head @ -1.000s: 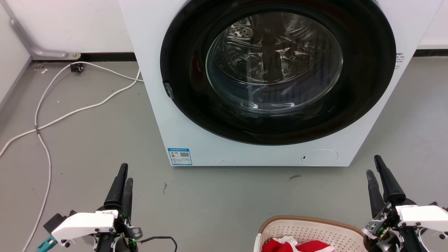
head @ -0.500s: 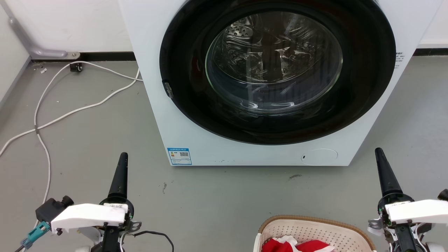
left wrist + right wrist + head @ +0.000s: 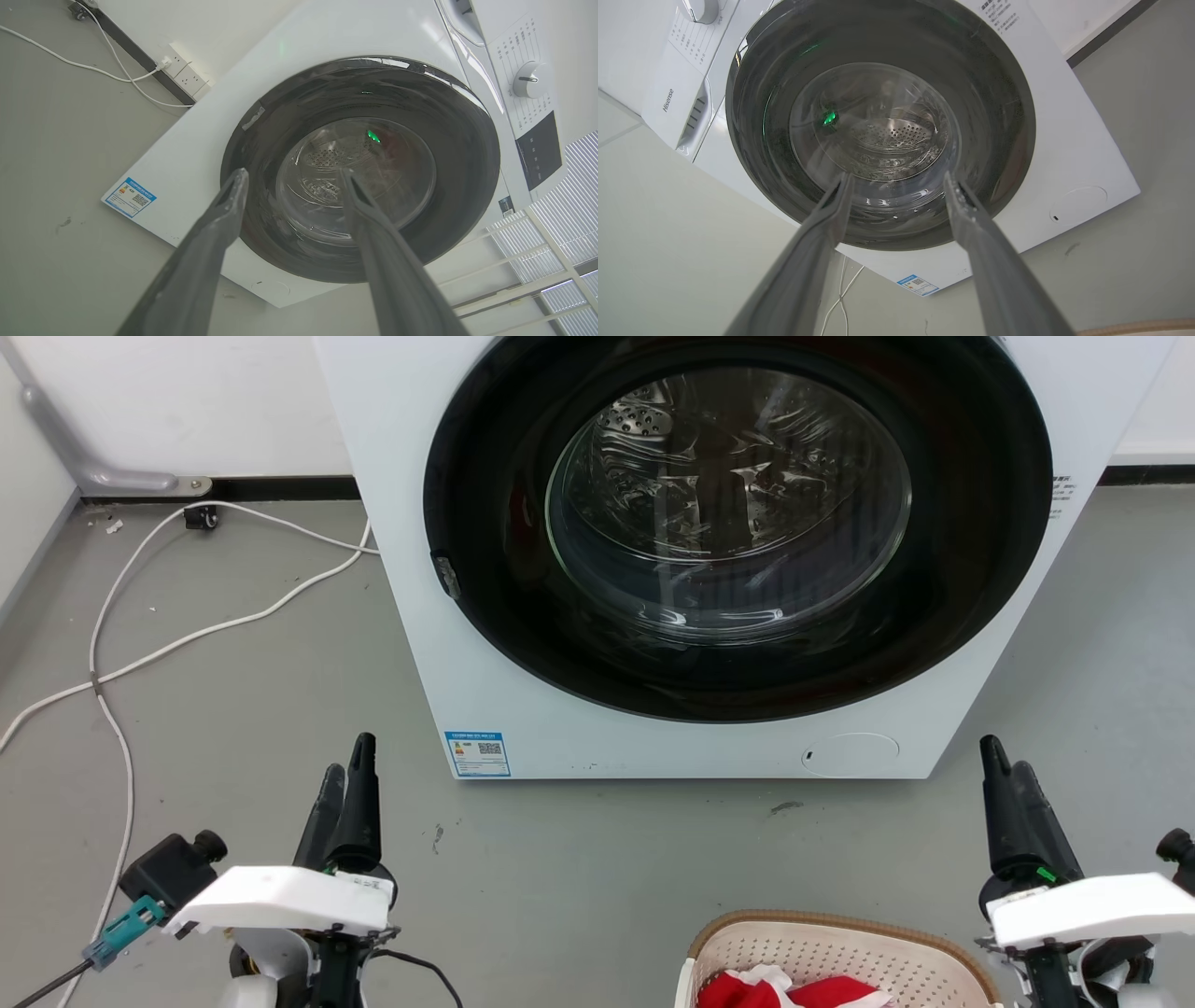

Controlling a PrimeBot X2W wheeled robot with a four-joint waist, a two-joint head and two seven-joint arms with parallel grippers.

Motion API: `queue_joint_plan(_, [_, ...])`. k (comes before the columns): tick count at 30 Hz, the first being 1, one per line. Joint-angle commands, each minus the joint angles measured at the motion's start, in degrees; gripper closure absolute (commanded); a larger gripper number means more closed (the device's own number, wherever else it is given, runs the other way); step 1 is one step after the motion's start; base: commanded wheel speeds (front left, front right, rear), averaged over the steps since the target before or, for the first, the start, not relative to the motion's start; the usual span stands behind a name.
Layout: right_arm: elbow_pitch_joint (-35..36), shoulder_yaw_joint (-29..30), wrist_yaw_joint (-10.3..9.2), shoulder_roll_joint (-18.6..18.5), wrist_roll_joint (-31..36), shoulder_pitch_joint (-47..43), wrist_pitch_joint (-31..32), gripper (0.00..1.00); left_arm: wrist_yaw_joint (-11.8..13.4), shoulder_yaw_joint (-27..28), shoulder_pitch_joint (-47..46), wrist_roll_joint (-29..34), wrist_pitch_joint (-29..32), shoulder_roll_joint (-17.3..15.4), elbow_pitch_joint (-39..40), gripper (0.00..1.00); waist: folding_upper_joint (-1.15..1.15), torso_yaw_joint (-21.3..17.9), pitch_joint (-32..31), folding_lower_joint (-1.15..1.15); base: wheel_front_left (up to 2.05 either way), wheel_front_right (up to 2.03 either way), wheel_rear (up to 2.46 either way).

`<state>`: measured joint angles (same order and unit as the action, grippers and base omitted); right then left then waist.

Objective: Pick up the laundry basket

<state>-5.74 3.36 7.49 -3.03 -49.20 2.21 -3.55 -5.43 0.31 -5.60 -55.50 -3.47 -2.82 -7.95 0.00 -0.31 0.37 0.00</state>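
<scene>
Your laundry basket [image 3: 834, 947] sits at the bottom edge, right of centre. The left gripper [image 3: 347, 756] is well off it at lower left and the right gripper [image 3: 1005, 754] is near its rim, both jaws apart and empty. Both aim at the washing machine [image 3: 392, 476], so an uneven reach could tip the basket and spill the red cloth [image 3: 794, 991].

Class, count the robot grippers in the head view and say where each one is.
2. The left gripper is at the lower left, over the grey floor; the right gripper is at the lower right, just right of the laundry basket.
</scene>
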Motion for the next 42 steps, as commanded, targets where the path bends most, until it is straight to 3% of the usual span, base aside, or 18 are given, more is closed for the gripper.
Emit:
queue_joint_plan(1, [1.11, -0.24, 0.01, -0.04, 2.3, 0.29, -0.52, 0.0, 0.3, -0.32, -1.49, 2.06, -0.56, -0.2, 1.02, 0.0, 0.0, 0.0, 0.01, 0.0, 0.0, 0.0, 0.0])
queue_joint_plan(24, [-0.27, -1.33, 0.01, 0.04, 23.32, 0.67, -3.09, 0.0, 2.05, -3.66, -0.37, 22.71, -4.43, -0.26, 0.41, 0.0, 0.0, 0.29, -0.07, 0.0, 0.0, 0.0, 0.0])
queue_joint_plan(42, [1.39, -1.01, 0.01, 0.11, 36.87, -0.78, -1.02, 0.0, 2.98, -5.18, -1.02, 34.31, -7.03, -0.67, -1.24, 0.0, 0.0, 0.32, -0.07, 0.0, 0.0, 0.0, 0.0])
